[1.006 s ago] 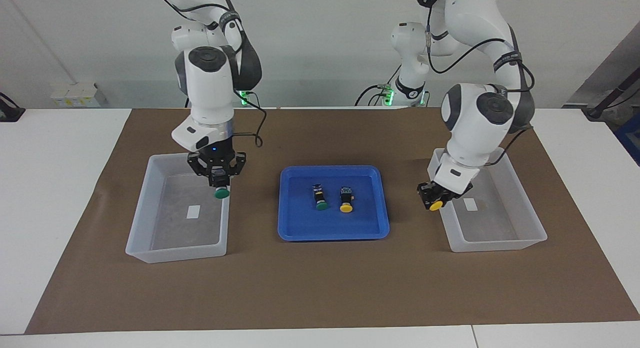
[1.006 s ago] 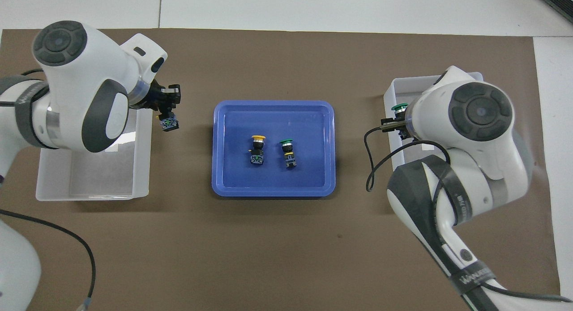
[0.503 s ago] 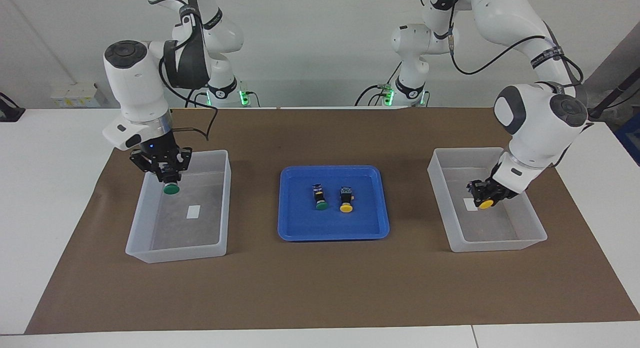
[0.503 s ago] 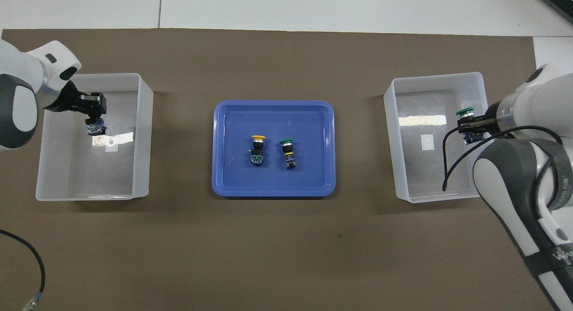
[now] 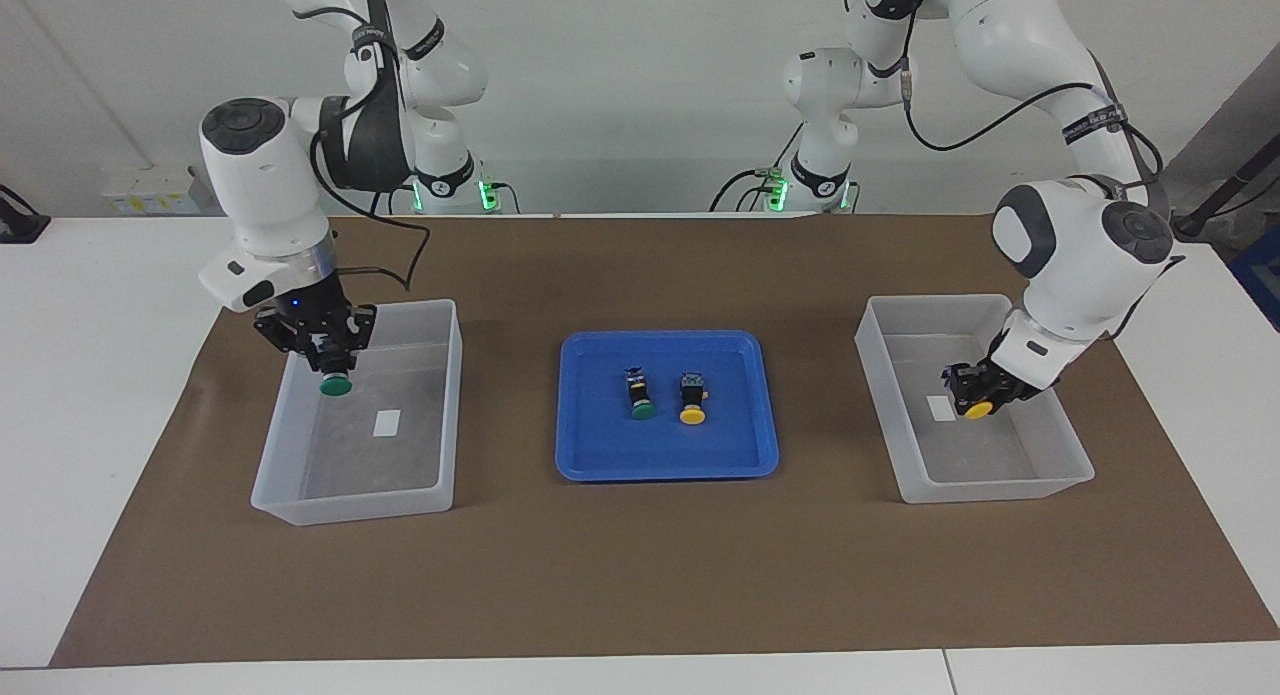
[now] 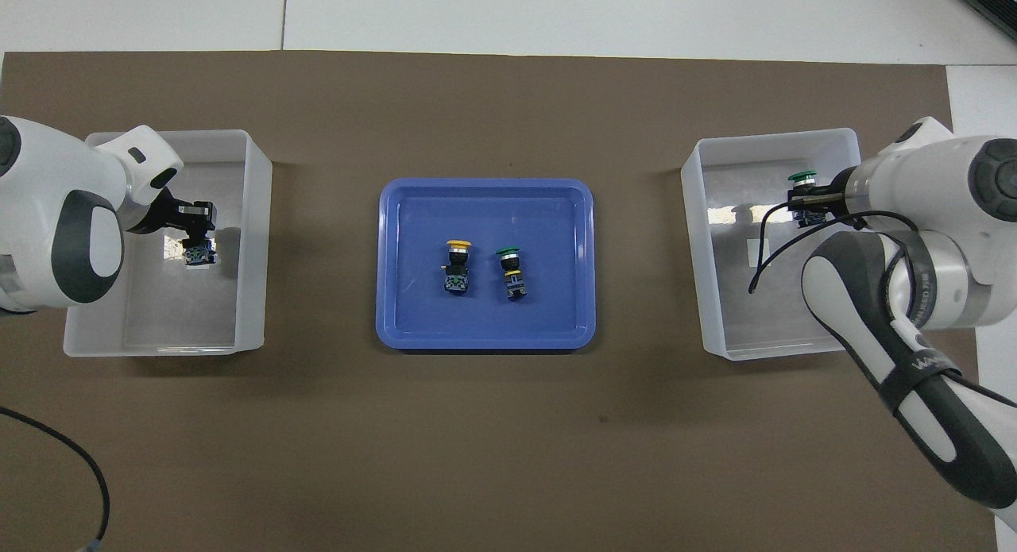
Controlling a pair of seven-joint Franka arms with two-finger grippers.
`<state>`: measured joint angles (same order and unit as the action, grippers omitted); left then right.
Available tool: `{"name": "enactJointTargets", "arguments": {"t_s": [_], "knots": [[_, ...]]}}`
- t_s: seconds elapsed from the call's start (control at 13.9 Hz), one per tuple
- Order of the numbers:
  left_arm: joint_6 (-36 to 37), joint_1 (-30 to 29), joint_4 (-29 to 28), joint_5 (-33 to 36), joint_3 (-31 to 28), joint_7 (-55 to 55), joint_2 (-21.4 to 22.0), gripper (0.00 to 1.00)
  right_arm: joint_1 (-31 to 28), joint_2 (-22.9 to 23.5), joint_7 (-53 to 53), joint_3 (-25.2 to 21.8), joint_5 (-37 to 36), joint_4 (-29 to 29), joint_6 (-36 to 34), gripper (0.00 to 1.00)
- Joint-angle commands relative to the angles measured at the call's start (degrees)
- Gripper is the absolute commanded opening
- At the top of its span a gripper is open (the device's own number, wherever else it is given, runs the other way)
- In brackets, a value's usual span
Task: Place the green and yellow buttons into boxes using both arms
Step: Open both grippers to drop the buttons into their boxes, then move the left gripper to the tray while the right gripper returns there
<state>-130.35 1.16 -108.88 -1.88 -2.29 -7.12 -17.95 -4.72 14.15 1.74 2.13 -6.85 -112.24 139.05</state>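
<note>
A yellow button (image 5: 978, 409) is clamped by the left gripper (image 5: 975, 387) and a green button (image 5: 335, 384) by the right gripper (image 5: 322, 345), each over its own bin.

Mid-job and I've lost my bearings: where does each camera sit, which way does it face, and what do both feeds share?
Facing view: high across the table, looking at the robots; both arms with their bases show, right tool holding a green button, left tool a yellow button.
Overhead view: above the robots' end, looking steeply down and forward; only forearms and tools show.
Shared, half a turn apart: blue tray, its two buttons, both boxes.
</note>
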Motion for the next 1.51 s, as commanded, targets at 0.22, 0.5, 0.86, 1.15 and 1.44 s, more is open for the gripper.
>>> {"name": "enactJointTargets", "arguments": {"t_s": [0.22, 0.5, 0.86, 1.15, 1.44], "knots": [[-2.89, 0.51, -2.04, -0.76, 0.18, -1.49, 0.64, 0.4, -1.95, 4.74, 1.96, 0.59, 1.4, 2.55, 3.95, 0.0], [-2.8, 0.51, -2.04, -0.58, 0.09, -2.81, 0.64, 0.79, -2.22, 7.74, 1.96, 0.59, 1.4, 3.08, 6.76, 0.0], [-0.62, 0.25, 1.63, -0.05, 0.09, -3.96, 0.02, 0.88, -1.96, 8.62, 2.13, 0.59, 1.4, 3.08, 7.91, 0.33], [14.39, -0.1, 16.12, 0.21, 0.09, -3.96, -2.35, 0.88, -1.87, 8.18, 1.96, 0.59, 1.4, 3.96, 7.91, 0.63], [21.79, 1.3, 21.51, 0.3, 0.09, -3.43, -2.35, 0.87, -0.73, 3.45, 1.96, 0.68, 1.4, 3.7, 4.93, 0.86]]}}
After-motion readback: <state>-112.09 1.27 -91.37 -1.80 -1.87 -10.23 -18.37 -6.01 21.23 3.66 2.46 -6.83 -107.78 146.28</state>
